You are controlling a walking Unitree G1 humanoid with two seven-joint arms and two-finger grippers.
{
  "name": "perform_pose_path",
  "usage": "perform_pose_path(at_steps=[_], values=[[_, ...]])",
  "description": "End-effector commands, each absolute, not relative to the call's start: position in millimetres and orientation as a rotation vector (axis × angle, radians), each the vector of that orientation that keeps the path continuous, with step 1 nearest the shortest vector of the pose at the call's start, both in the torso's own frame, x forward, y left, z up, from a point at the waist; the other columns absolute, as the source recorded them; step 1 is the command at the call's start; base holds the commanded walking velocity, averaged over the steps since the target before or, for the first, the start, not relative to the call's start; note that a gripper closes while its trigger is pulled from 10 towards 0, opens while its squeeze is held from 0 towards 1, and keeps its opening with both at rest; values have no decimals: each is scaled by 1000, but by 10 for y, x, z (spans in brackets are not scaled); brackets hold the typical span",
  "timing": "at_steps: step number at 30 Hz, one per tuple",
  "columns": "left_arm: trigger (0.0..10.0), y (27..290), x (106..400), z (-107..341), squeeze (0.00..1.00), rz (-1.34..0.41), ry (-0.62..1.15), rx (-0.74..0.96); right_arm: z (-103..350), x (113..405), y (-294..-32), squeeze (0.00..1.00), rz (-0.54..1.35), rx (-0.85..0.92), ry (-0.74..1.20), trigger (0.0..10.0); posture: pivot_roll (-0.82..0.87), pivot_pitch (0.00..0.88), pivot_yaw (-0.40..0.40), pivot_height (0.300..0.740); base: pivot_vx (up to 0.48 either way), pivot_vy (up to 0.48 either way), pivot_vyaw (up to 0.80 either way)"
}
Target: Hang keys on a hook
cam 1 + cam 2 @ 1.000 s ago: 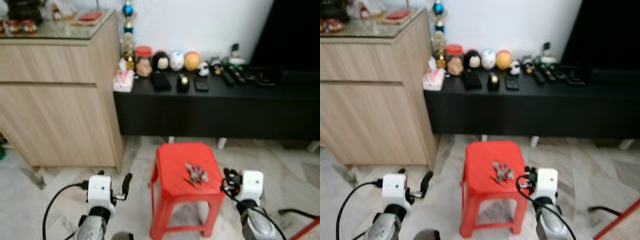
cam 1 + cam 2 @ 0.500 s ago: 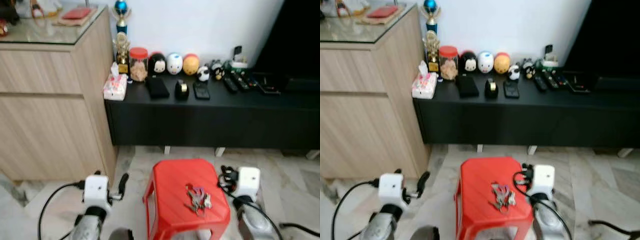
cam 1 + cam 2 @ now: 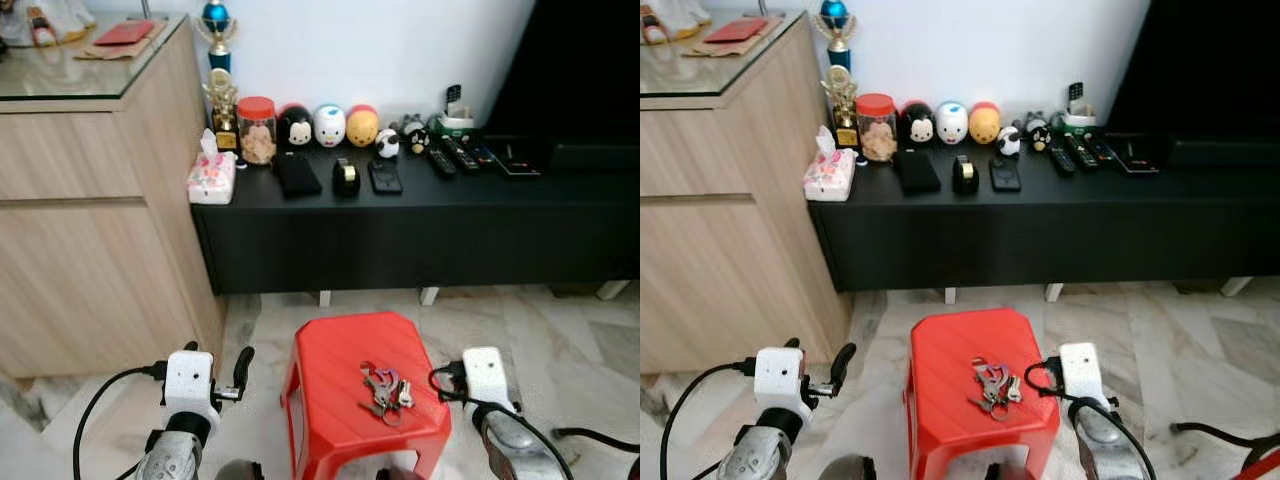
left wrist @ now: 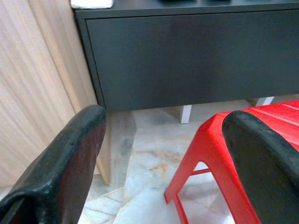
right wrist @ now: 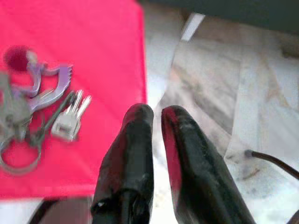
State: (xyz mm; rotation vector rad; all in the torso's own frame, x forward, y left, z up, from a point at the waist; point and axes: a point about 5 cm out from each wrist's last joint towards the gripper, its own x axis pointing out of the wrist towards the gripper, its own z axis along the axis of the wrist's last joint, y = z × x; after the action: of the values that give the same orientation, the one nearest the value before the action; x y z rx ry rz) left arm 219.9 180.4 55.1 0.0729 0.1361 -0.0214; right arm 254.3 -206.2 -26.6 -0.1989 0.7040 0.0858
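We see the keys (image 3: pixel 384 390) lying flat in a loose bunch on top of the red plastic stool (image 3: pixel 330 400), toward its right half. The bunch holds several silver keys on a metal ring, a purplish curved clip, and a small dark red piece. They rest free on the seat, with nothing gripping them.

Keys (image 3: pixel 384 388) alone on stool top (image 3: pixel 340 375); bare floor (image 3: pixel 560 340) around.
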Motion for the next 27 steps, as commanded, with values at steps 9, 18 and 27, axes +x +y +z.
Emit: perform_pose_path(at_steps=[9, 18, 27], values=[[10000, 1758, 2167, 556, 0, -48, 143, 74, -219, 2673, -2092, 0, 204, -220, 753, 10000, 38, 0, -88, 641, 0, 0, 0], [10000, 1750, 2143, 588, 0, -70, 145, 92, -220, 2714, -2044, 1000, 240, -204, 777, 10000, 52, 13, -83, 641, 0, 0, 0], [10000, 1748, 2168, 668, 0, -70, 125, 98, -228, 2725, -1886, 0, 292, -192, 728, 10000, 59, 56, -82, 641, 0, 0, 0]])
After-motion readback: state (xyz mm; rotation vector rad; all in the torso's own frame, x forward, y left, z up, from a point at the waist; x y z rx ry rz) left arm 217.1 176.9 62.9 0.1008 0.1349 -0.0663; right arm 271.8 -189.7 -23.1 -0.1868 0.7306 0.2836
